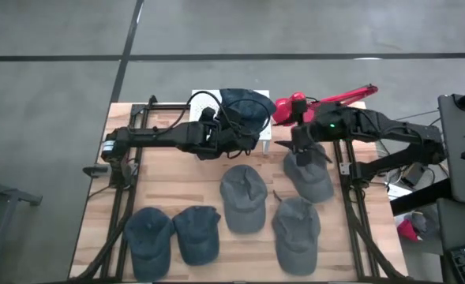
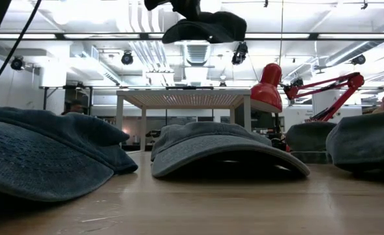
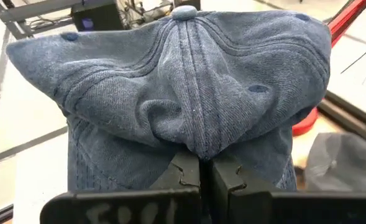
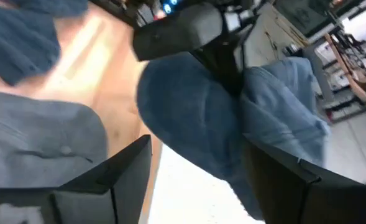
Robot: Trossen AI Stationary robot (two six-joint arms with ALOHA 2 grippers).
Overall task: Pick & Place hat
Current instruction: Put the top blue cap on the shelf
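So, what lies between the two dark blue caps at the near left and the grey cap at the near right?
In the high view, another grey cap lies between the dark blue pair and the near-right grey cap, slightly farther back.

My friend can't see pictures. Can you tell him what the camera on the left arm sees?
The left gripper, fingers shut, pinches the crown of a faded blue denim cap that fills almost the whole view. Behind the cap lies pale floor, with a bit of a red lamp at one edge.
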